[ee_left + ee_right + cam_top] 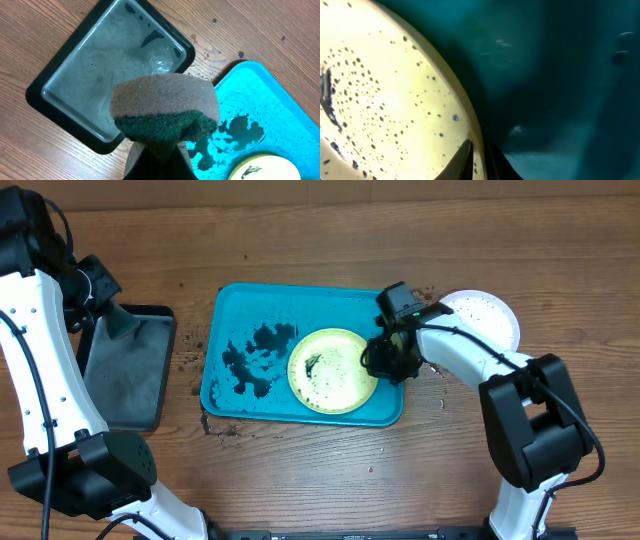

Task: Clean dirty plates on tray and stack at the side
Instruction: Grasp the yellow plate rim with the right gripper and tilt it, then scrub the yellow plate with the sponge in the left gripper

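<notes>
A yellow-green plate (325,370) with dark specks and a smear lies in the right half of the teal tray (232,308). My right gripper (378,362) is at the plate's right edge. In the right wrist view its fingers (465,160) straddle the rim of the plate (385,100), one on top and one outside, shut on it. A white plate (487,318) rests on the table to the right of the tray. My left gripper (115,315) hovers over the black tray (125,390), shut on a sponge (165,105) that is brown on top and green below.
Dark wet smears (255,355) cover the left half of the teal tray. The black tray (37,92) holds a film of water. Crumbs and drops lie on the wooden table around the teal tray's left and top right corners.
</notes>
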Robot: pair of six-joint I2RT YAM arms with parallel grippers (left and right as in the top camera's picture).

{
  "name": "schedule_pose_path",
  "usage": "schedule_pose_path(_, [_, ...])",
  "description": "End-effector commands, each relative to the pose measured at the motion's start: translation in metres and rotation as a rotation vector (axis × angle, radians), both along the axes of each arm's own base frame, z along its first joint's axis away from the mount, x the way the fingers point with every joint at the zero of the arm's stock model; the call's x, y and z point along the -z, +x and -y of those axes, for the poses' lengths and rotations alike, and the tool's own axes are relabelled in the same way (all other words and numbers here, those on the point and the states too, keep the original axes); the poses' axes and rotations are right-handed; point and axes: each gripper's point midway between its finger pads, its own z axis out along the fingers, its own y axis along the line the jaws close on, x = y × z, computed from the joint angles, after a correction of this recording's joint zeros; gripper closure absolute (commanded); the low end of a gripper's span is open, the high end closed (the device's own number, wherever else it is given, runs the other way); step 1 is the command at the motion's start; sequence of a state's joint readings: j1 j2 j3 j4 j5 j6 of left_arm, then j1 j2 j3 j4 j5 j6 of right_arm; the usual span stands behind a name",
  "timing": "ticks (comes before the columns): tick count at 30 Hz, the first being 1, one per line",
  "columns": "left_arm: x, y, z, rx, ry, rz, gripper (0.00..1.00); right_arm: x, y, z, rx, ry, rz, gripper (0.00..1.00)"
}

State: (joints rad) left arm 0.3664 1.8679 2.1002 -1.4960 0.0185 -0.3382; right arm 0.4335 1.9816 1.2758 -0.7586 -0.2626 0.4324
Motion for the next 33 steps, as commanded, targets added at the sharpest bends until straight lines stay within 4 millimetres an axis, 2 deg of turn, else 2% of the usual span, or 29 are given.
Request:
schedule_pose_path(1, [0.005, 0.005, 0.007, 0.01, -0.022, -0.002, 0.96, 0.01, -0.008, -0.011, 0.032, 0.008, -0.035, 0.88])
schedule_pose_path(4, [0.004, 0.006, 0.009, 0.014, -0.033, 0.002, 0.96, 0.009, -0.003, -0.017, 0.023, 0.021, -0.009, 0.96])
schedule_pose_path(9, [0.003, 0.01, 0.023, 0.075, -0.098, 0.028, 0.96, 0.004, 0.015, -0.023, -0.018, 0.053, 0.075, 0.96])
schedule_pose_path(12, [0.0, 0.018, 0.051, 0.223, -0.201, 0.08, 0.96, -0.005, 0.026, -0.023, -0.142, 0.052, 0.152, 0.96])
schedule_pose_path(16, [0.003, 0.025, 0.091, 0.392, -0.301, 0.116, 0.96, -0.014, 0.042, -0.02, -0.141, 0.062, 0.197, 0.96])
schedule_pose_path(19, [0.02, 0.022, 0.12, 0.459, -0.347, 0.073, 0.96, -0.018, 0.052, -0.023, -0.139, 0.076, 0.239, 0.96])
schedule_pose_path(25, [0.077, 0.015, 0.195, 0.635, -0.38, -0.031, 0.96, -0.025, 0.07, -0.033, -0.067, 0.121, 0.293, 0.96])
schedule_pose_path(28, [0.095, 0.015, 0.225, 0.71, -0.366, -0.032, 0.96, -0.021, 0.075, -0.036, -0.033, 0.134, 0.291, 0.96])
schedule_pose_path(30, [0.101, 0.019, 0.241, 0.748, -0.35, -0.011, 0.96, -0.014, 0.073, -0.04, -0.038, 0.147, 0.257, 0.96])
schedule_pose_path(33, [0.107, 0.029, 0.244, 0.709, -0.255, -0.006, 0.96, -0.009, 0.067, -0.041, -0.026, 0.137, 0.165, 0.96])
